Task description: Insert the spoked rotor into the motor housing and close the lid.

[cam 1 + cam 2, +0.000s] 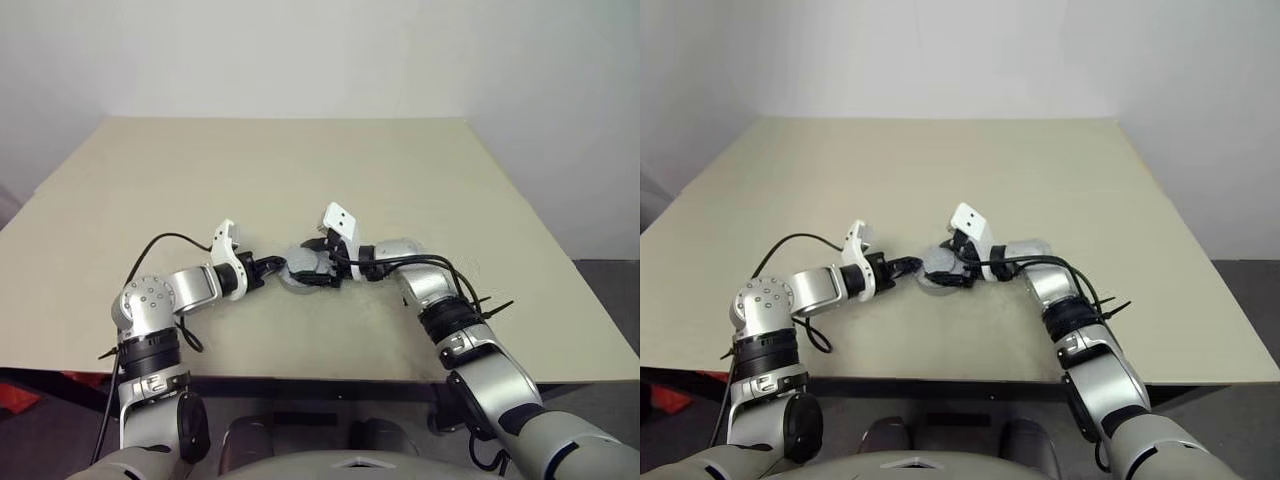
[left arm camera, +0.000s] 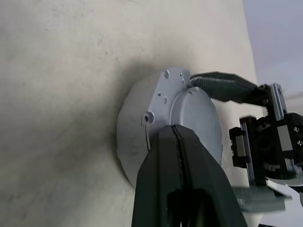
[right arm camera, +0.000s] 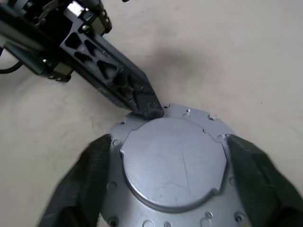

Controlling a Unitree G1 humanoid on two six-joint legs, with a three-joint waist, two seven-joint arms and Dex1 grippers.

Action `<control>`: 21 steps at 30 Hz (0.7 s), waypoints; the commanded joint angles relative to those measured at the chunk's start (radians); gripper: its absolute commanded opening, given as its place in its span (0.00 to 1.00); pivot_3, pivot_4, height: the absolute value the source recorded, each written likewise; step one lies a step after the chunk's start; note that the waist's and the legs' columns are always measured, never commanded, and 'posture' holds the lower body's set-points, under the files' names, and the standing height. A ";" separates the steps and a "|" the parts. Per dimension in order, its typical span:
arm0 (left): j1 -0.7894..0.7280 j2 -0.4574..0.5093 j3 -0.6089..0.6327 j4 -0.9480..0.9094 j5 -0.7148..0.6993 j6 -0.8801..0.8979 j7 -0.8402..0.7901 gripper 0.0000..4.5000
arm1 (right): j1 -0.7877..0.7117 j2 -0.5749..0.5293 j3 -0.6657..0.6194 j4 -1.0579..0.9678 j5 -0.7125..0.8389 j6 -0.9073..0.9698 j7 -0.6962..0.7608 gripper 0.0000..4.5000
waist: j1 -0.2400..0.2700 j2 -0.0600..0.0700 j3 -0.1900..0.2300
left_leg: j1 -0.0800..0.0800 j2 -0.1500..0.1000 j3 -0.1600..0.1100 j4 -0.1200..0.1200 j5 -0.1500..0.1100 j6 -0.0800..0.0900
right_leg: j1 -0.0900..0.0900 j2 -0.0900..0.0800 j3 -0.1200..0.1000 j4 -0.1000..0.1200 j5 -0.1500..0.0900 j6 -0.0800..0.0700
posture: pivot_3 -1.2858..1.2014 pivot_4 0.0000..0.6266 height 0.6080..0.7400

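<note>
With the lid (image 3: 173, 163) pressed shut by the closed left gripper (image 3: 151, 109), the straddling right gripper (image 3: 170, 156), spread wide, is judged due for withdrawal.

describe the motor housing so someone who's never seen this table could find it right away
On the beige table, look near the front edge, midway between the two arms. The motor housing lies there, a flat round silver metal case with a raised smooth lid on a flange dotted with small screw holes. It is the only loose item, flanked by the right gripper.
</note>
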 commanded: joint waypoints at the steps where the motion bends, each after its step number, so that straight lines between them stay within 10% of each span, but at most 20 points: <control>1: 0.000 -0.004 0.004 -0.017 -0.001 0.013 0.005 0.00 | 0.021 0.001 -0.007 -0.036 0.014 -0.003 -0.003 0.99 | -0.001 0.000 0.000 | -0.001 0.000 0.000 0.000 0.000 0.001 | 0.000 0.000 0.000 0.000 -0.001 0.001 | 0.52 0.00 1.00; 21: -0.005 -0.022 0.013 -0.050 -0.021 0.096 -0.041 0.00 | -0.088 0.046 -0.191 -0.068 0.223 0.271 -0.073 0.99 | 0.005 0.002 0.002 | -0.003 -0.001 0.000 0.001 -0.001 0.002 | -0.002 -0.001 0.000 0.000 -0.001 0.001 | 0.52 0.00 1.00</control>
